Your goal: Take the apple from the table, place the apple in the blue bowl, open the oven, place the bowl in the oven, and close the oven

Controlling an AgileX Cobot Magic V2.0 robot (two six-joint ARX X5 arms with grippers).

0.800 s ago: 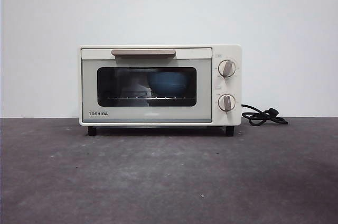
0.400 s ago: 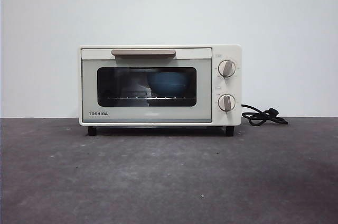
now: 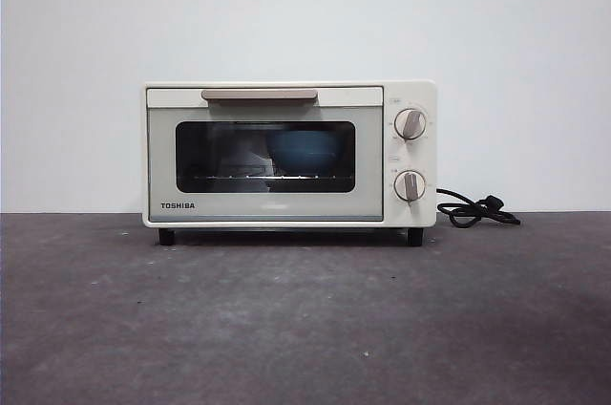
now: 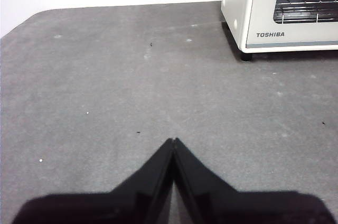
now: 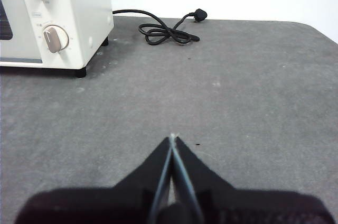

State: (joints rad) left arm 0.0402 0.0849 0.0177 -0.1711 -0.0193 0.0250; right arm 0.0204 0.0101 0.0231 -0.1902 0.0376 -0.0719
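The table (image 3: 305,319) stretches dark grey and mottled across the whole scene, bare in front. On it, toward the back by the white wall (image 3: 76,71), stands the oven (image 3: 289,154), cream-white, with its door closed and the beige bar handle (image 3: 259,95) level along the top edge of the door. Behind the dark glass the blue bowl (image 3: 305,151) sits on the wire rack, toward the knob side of the cavity; the apple cannot be made out through the glass. Two knobs (image 3: 410,123) are stacked on the oven's panel, and the black cord (image 3: 474,210) lies coiled on the table just beside that end. The left gripper (image 4: 174,140) hangs over bare table well apart from the oven's door-side corner, jaws pressed together and holding nothing. The right gripper (image 5: 172,137) hangs over bare table off the knob end, its jaws likewise closed tip to tip and empty.
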